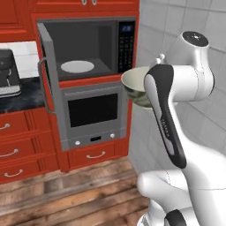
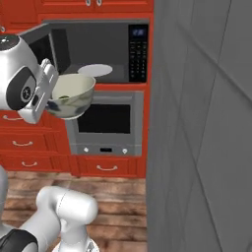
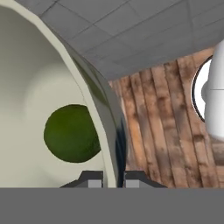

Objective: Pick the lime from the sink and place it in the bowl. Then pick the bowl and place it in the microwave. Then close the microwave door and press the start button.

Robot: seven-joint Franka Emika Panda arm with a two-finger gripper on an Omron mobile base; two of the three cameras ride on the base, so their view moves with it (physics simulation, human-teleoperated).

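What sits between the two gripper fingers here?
The bowl's rim wall: in the hand view one finger stands inside it, one outside. The lime lies inside.

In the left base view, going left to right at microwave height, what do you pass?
Coffee machine → open microwave door → white plate inside the microwave → keypad panel → bowl → robot arm.

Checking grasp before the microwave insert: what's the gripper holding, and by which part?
The gripper holds the bowl by its rim, one finger inside the wall and one outside. The lime sits loose in the bowl.
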